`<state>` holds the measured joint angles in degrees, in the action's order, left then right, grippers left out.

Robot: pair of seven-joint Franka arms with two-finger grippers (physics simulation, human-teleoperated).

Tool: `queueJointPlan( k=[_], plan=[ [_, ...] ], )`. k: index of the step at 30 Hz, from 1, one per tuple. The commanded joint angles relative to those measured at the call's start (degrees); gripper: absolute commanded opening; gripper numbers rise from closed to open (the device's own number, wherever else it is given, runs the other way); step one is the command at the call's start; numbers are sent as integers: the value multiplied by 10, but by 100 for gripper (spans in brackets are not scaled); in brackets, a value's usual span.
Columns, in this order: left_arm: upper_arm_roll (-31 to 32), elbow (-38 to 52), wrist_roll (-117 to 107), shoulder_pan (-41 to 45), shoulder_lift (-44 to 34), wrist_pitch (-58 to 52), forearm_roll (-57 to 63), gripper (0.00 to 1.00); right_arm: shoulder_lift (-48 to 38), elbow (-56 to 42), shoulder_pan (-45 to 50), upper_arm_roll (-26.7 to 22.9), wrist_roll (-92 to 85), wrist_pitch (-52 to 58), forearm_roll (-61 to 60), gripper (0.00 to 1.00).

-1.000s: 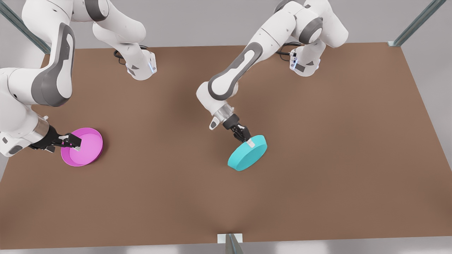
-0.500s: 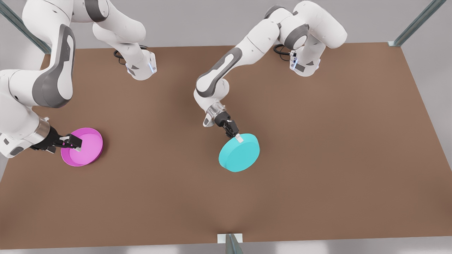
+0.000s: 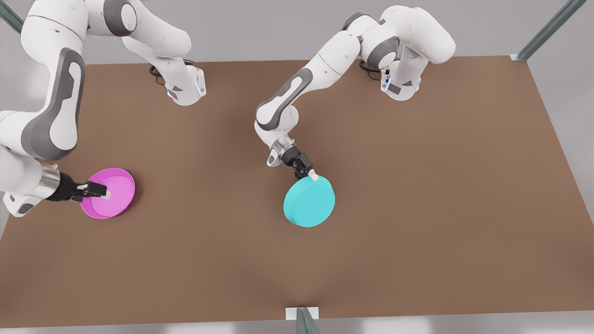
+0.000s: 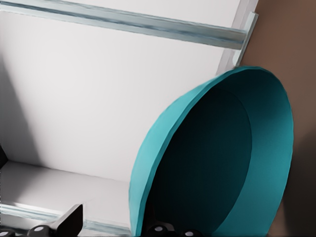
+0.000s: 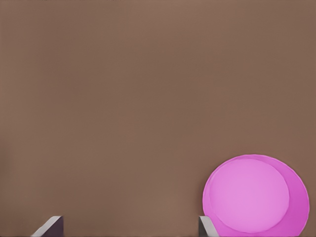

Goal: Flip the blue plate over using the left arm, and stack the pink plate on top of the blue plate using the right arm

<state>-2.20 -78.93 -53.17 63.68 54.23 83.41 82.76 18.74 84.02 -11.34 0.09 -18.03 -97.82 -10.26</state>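
Two plates: left end effector (image 3: pixel 310 176) clamps inverted blue plate (image 3: pixel 309 201); right end effector (image 3: pixel 103 193) apart, astride pink plate (image 3: pixel 112 193) rim.

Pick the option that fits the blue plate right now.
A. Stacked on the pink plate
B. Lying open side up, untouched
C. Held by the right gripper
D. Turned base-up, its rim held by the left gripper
D: in the front view the blue plate shows its flat base, with the left gripper clamped on its rim; the pink plate lies apart.
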Motion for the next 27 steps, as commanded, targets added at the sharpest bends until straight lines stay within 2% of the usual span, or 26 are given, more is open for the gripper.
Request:
queueJointPlan(
  k=[1, 4, 6, 7, 9, 11, 13, 14, 15, 17, 19, 21, 22, 24, 27],
  plan=[
    [1, 0, 1, 3, 0, 0, -21, 100, 0, 15, -5, 0, -21, -11, -2, 100],
    [1, 42, 2, 45, -1, 1, -167, 100, 26, 63, -44, 1, -90, -40, -33, 100],
    [18, 83, -21, 53, 18, 5, -239, 100, -18, 165, -59, 3, -112, -92, -51, 100],
    [25, 113, -48, 53, 39, 7, -276, 100, -45, 236, -80, 2, -176, -155, -51, 100],
    [49, 175, -69, 54, 55, 2, -351, 100, -34, 255, -132, -1, -228, -166, -53, 100],
    [55, 247, -59, 44, 38, 1, -487, 100, 2, 253, -188, -2, -345, -164, -103, 100],
    [51, 250, 18, -66, -39, 7, -677, 100, 36, 243, -253, 0, -415, -157, -107, 100],
    [50, 250, 50, -110, -54, 14, -734, 100, 58, 225, -271, 0, -455, -158, -110, 100],
    [49, 243, 142, -197, -89, 12, -807, 100, 95, 177, -276, -1, -469, -157, -110, 100],
    [48, 243, 295, -347, -130, -30, -836, 100, 152, 97, -276, -3, -537, -153, -103, 100],
    [16, 243, 415, -420, -157, -68, -832, 100, 185, 48, -271, -7, -550, -127, -85, 100],
    [9, 114, 473, -493, -281, -50, -832, 100, 235, -11, -268, -7, -580, -116, -69, 100],
    [28, 91, 495, -543, -330, -48, -830, 100, 239, -9, -267, -8, -583, -121, -67, 100],
    [34, 29, 519, -559, -407, -29, -778, 100, 244, 3, -260, -7, -587, -126, -62, 100],
    [27, 42, 549, -559, -404, -18, -773, 100, 258, 13, -265, -8, -595, -125, -76, 100]
  ],
)
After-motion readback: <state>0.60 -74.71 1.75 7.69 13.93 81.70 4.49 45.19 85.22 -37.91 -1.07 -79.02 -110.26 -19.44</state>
